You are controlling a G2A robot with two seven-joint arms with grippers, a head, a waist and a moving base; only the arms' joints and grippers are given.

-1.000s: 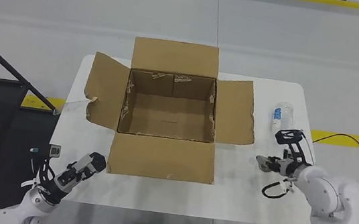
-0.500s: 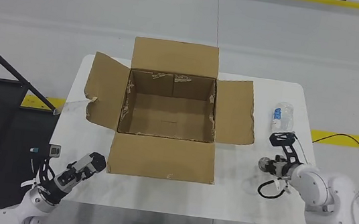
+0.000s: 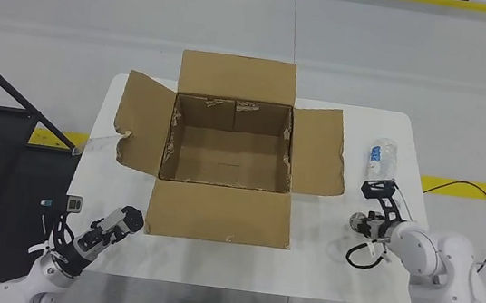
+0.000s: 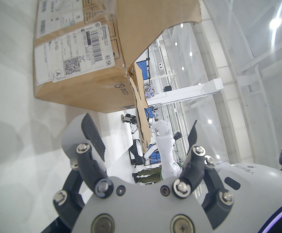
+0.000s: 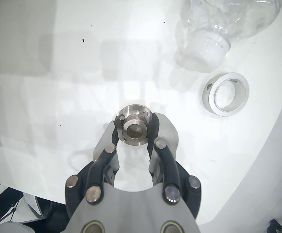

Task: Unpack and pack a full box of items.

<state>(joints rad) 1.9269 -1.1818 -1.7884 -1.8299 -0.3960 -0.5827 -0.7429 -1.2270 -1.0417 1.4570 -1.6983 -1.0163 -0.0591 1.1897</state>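
An open cardboard box (image 3: 230,145) stands mid-table with all flaps folded out and its inside bare. To the right of the box, my right gripper (image 5: 133,130) is closing on a small steel flanged fitting (image 5: 132,128), resting on the white table (image 3: 322,253); the top view shows this gripper (image 3: 359,223) off the box's front right corner. A clear plastic bottle (image 5: 211,37) lies close by, with a metal ring (image 5: 225,93) beside its cap. My left gripper (image 4: 141,132) is open and empty at the table's front left corner (image 3: 125,221), facing the labelled box side (image 4: 88,55).
The bottle (image 3: 382,156) lies near the table's right edge. A black cable (image 3: 462,192) runs off the table's right side. The box's front flap (image 3: 219,213) overhangs the table between the two arms.
My right arm has moved down slightly and turned its wrist, with its gripper now closing on the fitting. The left arm has not moved.
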